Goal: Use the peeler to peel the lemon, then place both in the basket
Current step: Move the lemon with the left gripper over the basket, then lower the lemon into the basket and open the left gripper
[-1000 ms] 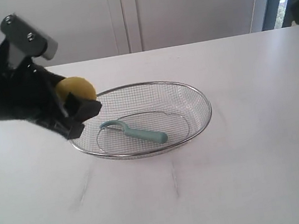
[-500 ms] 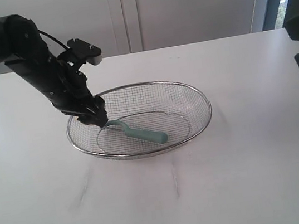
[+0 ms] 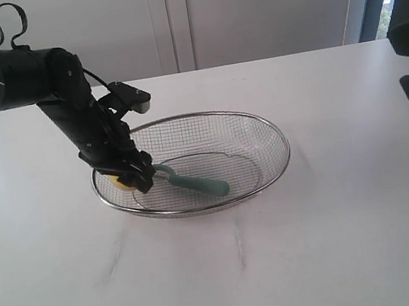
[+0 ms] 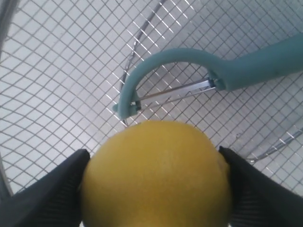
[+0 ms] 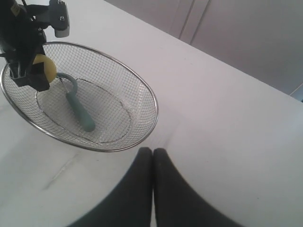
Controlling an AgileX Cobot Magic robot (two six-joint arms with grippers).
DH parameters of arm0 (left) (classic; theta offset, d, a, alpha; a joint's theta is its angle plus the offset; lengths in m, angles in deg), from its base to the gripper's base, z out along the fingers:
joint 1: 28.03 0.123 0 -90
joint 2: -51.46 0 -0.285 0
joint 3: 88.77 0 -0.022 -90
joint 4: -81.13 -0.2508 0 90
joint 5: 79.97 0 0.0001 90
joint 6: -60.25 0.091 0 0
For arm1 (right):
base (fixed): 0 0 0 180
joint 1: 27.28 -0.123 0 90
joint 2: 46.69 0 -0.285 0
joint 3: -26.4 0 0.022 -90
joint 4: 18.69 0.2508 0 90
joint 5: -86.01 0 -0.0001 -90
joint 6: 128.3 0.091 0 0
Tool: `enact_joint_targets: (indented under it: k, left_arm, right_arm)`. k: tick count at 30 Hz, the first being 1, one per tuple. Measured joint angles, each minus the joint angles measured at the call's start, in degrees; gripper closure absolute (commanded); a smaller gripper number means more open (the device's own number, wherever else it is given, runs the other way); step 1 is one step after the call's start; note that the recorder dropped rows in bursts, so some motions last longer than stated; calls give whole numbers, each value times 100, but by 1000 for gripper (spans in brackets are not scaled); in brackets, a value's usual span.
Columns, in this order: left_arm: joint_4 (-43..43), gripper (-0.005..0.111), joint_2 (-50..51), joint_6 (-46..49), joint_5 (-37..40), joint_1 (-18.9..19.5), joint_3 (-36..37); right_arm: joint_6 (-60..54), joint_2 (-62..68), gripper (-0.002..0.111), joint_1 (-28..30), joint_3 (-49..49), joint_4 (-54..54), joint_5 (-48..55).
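Yellow lemon (image 4: 156, 175) sits clamped between both fingers of your left gripper (image 3: 133, 180), low inside the basket (image 3: 287, 148) at its left end in the exterior view. I cannot tell whether it touches the mesh. It is not released yet. Skin facing the left wrist camera looks smooth and whole; no peeled strip shows, so I cannot tell if peeling is done. The peeler (image 3: 189, 180) is already in the basket, flat on the mesh floor, so that half of the placing counts as done. Left to do, by my read: open the left gripper, let the lemon settle and lift clear.

The peeler's long axis runs diagonally across the basket floor. Its curved head and blade point toward the lemon and sit just beside it. Its teal handle trails toward the middle of the basket and the front rim.

Your right gripper (image 5: 152, 161) is closed on nothing, fingers pressed together, hanging above the desk (image 3: 318, 244) outside the basket.
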Motion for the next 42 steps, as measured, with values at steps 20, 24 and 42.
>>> enact_joint_targets:
  k: [20, 24, 42]
  left_arm:
    - [543, 72, 244, 0, -449, 0, -22]
    - [558, 48, 244, 0, -446, 0, -22]
    - [585, 32, 244, 0, 686, 0, -857]
  right_arm:
    - [112, 0, 108, 0, 0, -80, 0]
    - [112, 0, 108, 0, 0, -90, 0]
    - [123, 0, 108, 0, 0, -90, 11]
